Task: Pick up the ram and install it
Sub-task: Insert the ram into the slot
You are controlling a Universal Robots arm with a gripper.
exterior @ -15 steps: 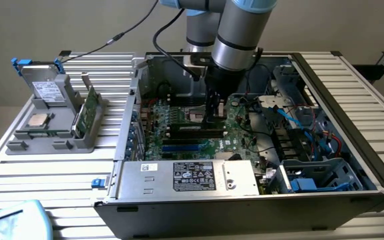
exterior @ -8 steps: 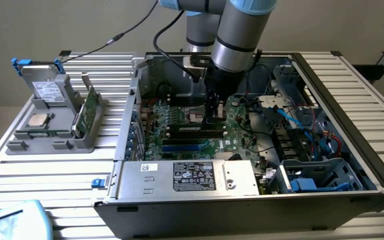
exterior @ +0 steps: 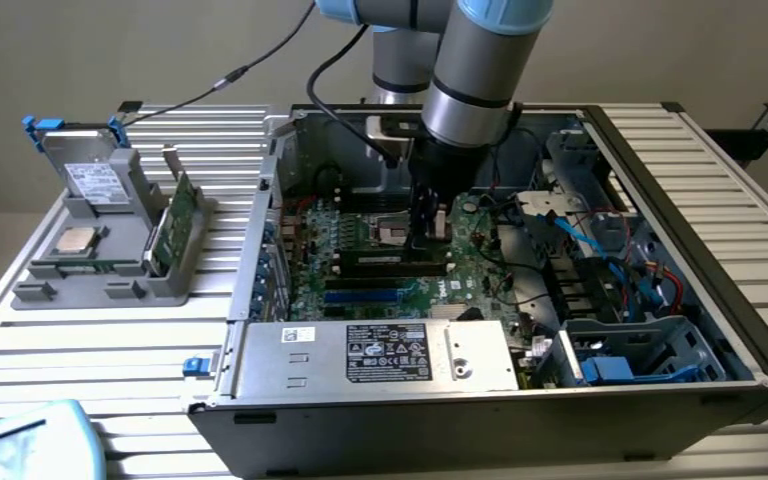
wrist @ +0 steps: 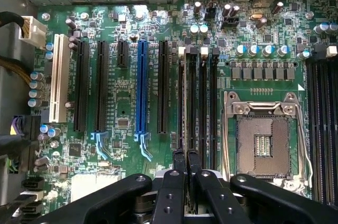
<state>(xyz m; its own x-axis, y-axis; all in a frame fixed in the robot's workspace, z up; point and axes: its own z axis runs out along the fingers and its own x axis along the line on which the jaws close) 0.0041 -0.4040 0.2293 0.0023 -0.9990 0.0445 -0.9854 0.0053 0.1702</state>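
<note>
The arm reaches down into the open computer case [exterior: 491, 430], which lies on its side on the slatted tabletop [exterior: 131, 340]. The gripper [wrist: 186, 154] hangs over the motherboard, just beside the empty CPU socket [wrist: 262, 145]. Its black fingers [wrist: 174, 192] are drawn nearly together and clamped on the ram [wrist: 185, 102]. From the wrist view the ram is seen edge-on as a thin strip. It runs along the bank of black memory slots that lies right next to the socket, in line with them. I cannot tell whether its lower edge sits in a slot or rides just above one.

Farther from the socket, past the memory slots, stand the shorter expansion slots. Among them are a blue slot [wrist: 141, 86] and, farthest out, a white slot [wrist: 58, 78].

In the exterior view the grey power supply [exterior: 384, 352] with its label lies nearer the camera than the socket, inside the case. Well away from the socket, outside the case toward the exterior view's left, a grey holder [exterior: 104, 290] rests on the tabletop. It carries a square silver chip [exterior: 77, 240] and an upright green card [exterior: 177, 225].
</note>
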